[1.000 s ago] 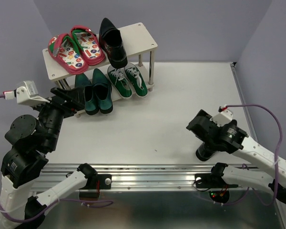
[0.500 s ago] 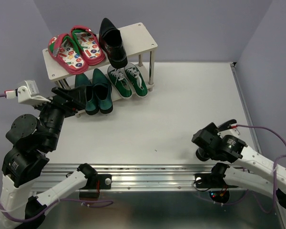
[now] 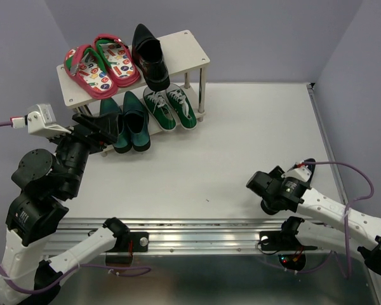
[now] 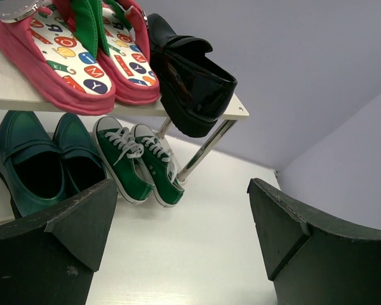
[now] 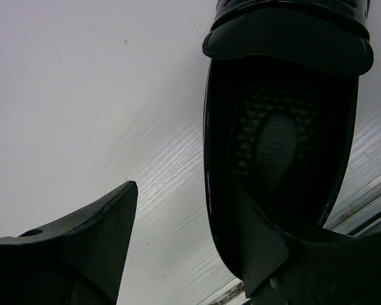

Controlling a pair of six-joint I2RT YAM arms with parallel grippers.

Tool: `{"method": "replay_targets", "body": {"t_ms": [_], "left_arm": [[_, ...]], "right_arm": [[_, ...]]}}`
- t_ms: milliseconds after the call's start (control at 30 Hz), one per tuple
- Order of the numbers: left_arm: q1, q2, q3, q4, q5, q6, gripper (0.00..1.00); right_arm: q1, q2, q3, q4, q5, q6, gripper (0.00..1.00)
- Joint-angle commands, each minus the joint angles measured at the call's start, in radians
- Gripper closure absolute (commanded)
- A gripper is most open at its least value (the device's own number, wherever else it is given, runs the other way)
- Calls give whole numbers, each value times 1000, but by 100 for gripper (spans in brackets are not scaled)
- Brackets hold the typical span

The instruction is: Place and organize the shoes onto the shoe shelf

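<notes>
The glossy black dress shoe point(image 5: 279, 127) lies on the white table point(image 5: 82, 95) directly under the right fingers point(image 5: 70, 254), with its heel end nearest them and its opening facing up. One finger reaches down inside the opening. The other hangs outside the shoe's side wall, with a strip of table showing between it and the leather. The right fingers are therefore partly spread, straddling the wall but not yet pinching it.

The step in hand looks like the pickup of this one loose shoe. To do it well, the fingers should sink a little deeper so that they meet the wall below its curled rim, then close squarely. Glossy leather is probably slippery, and a shallow bite on the rim could let the shoe swing or slide out on the lift.

Far ahead and to the left of these fingers stands the two-tier off-white shoe shelf point(image 3: 187, 47). The matching black shoe point(image 3: 149, 57) sits on its top board beside the red flip-flops point(image 3: 101, 63), and the bare board on the side away from them is the likely spot. The left fingers point(image 4: 51, 248) are spread wide and empty, facing the shelf front.
</notes>
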Motion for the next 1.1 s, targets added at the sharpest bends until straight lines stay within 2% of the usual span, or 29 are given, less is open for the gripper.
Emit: {"method": "replay_targets", "body": {"t_ms": [0, 67, 167, 200, 233, 300, 333, 433, 533, 667, 767, 900, 933, 967, 1033, 1067], "left_arm": [[-3, 7, -6, 45, -4, 9, 5], [-1, 4, -10, 45, -10, 12, 5], [-3, 4, -12, 45, -15, 17, 5], [-1, 3, -12, 43, -16, 17, 5], [-1, 1, -13, 43, -16, 18, 5], [-1, 1, -13, 49, -19, 20, 5], [-1, 3, -10, 49, -22, 21, 5], [-1, 1, -9, 51, -25, 23, 5], [-1, 1, -6, 43, -35, 20, 5], [-1, -6, -1, 32, -49, 14, 5], [-1, -5, 2, 38, -49, 15, 5], [-1, 4, -7, 51, -38, 15, 5], [-1, 4, -10, 51, -36, 14, 5], [-3, 3, -18, 54, -35, 15, 5], [-1, 1, -24, 55, -35, 15, 5], [-1, 0, -29, 55, -35, 15, 5]], "right_arm": [[-39, 7, -39, 100, -55, -34, 39], [-81, 17, -29, 136, -61, -114, 57], [-127, 68, 1, 207, -87, -275, 76], [-138, 88, 32, 233, -98, -327, 90], [-138, 143, 56, 251, -107, -419, 98], [-138, 210, 115, 311, -125, -539, 99], [-138, 284, 186, 354, -154, -659, 99], [-138, 384, 324, 416, -219, -880, 99], [-63, 468, 409, 471, -217, -1013, 99], [43, 557, 524, 518, -239, -1152, 99], [169, 632, 587, 515, -216, -1244, 99], [212, 703, 598, 472, -231, -1246, 99], [212, 703, 584, 471, -231, -1234, 96], [212, 694, 574, 465, -222, -1211, 72], [212, 671, 551, 466, -226, -1193, 56], [212, 645, 528, 468, -230, -1174, 40]]}}
